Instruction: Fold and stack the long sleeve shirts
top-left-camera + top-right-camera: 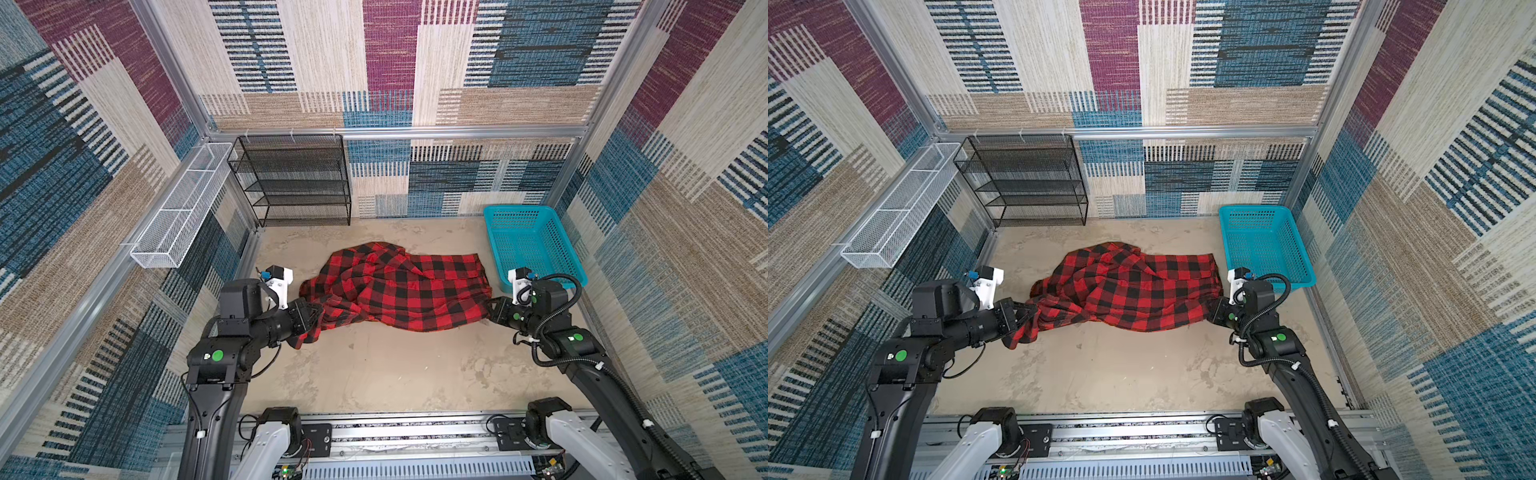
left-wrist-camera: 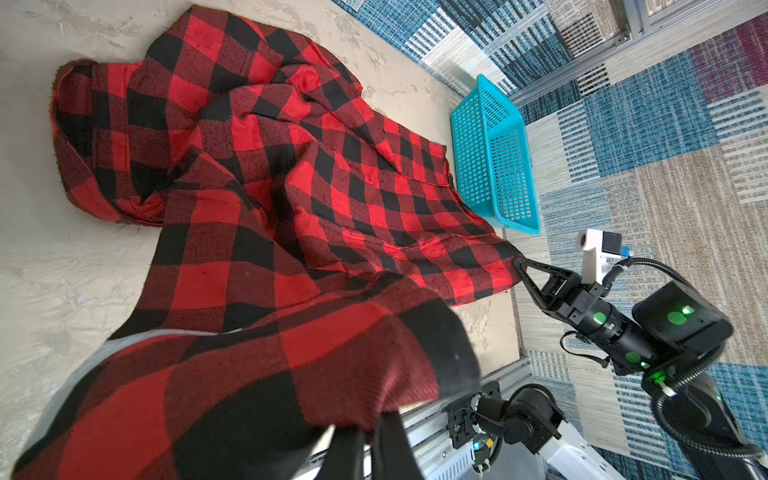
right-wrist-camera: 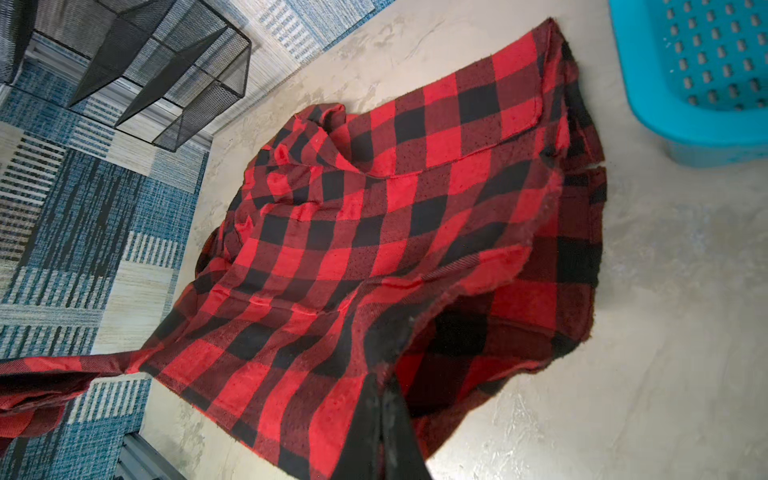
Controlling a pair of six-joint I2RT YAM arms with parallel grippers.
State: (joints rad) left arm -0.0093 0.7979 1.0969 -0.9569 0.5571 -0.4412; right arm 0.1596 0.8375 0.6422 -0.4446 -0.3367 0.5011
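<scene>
Item one, far left: I am logging a white wire basket (image 1: 183,208) hanging along the left wall, above the counter (image 1: 395,374). Item two: a black mesh rack (image 1: 291,178) is standing in the back left corner, well apart from the cloth. Item three: the left arm (image 1: 266,328) is stretching in from the near left, and the left jaws are pressing together on a bunched fold at the left end of the flannel shirt (image 1: 399,286). In the left wrist view the shirt (image 2: 291,187) is draping over those jaws and hiding their tips. Item four, the task's thing: in both top views the flannel shirt (image 1: 1129,291), red-and-black check, is lying crumpled across the middle of the counter (image 1: 1121,374). It is running sideways between the two arms, its far part rumpling into folds. Item five: the right arm (image 1: 582,353) is stretching in from the near right, and the right jaws are pinching the shirt's near right corner. In the right wrist view the shirt (image 3: 395,208) is hanging slightly raised off the surface at that corner. Item six, far right: a teal plastic basket (image 1: 532,245) is sitting at the back right of the counter, just beside the shirt's right edge but not touching it.
</scene>
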